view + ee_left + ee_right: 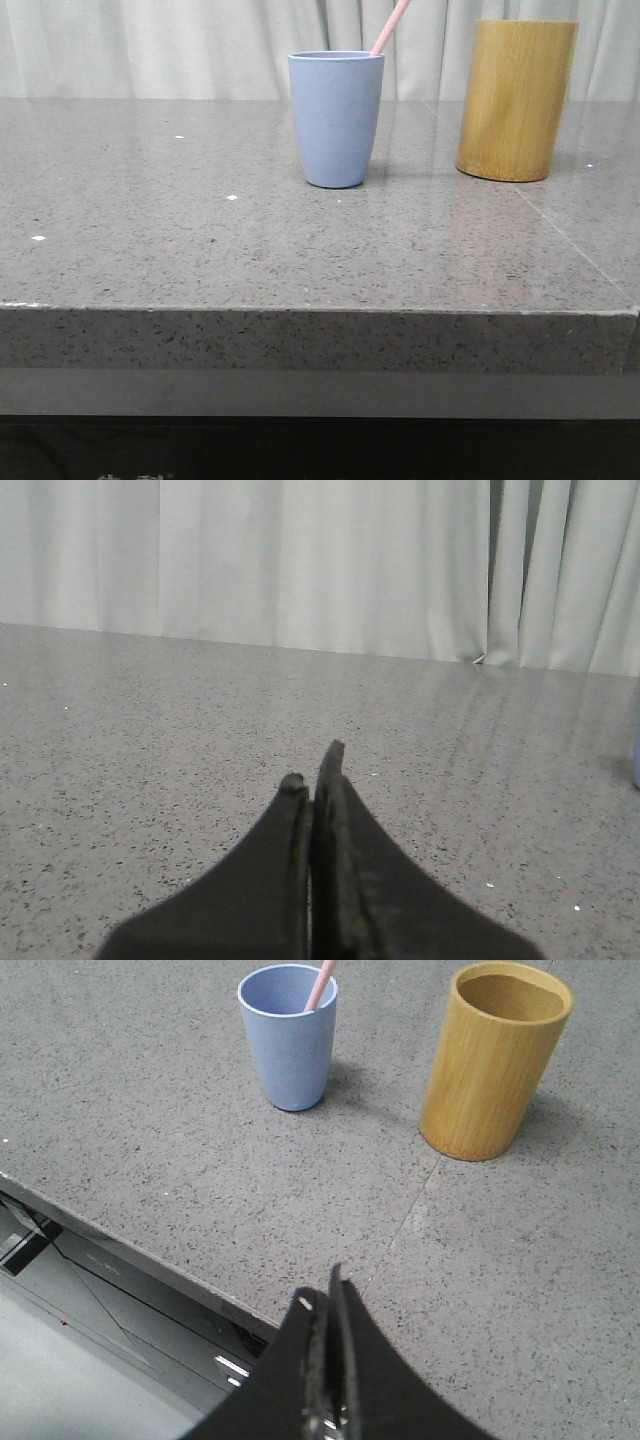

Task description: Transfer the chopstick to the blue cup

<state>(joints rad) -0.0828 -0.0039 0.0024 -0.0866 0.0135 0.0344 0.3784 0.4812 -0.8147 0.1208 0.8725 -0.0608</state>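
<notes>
The blue cup [336,118] stands upright on the grey stone table, and the right wrist view shows the blue cup [289,1040] too. A pale pink chopstick [390,27] leans out of its rim toward the right; its top runs out of frame. In the right wrist view the chopstick [320,984] rests inside the cup against the rim. My right gripper [325,1295] is shut and empty, hovering near the table's front edge, well away from the cup. My left gripper [313,765] is shut with nothing in it, low over bare table.
A taller yellow-brown bamboo cylinder [516,98] stands right of the blue cup, and the bamboo cylinder [493,1058] looks empty from above. The table's front edge [130,1250] drops off below the right gripper. White curtains [150,45] hang behind the table.
</notes>
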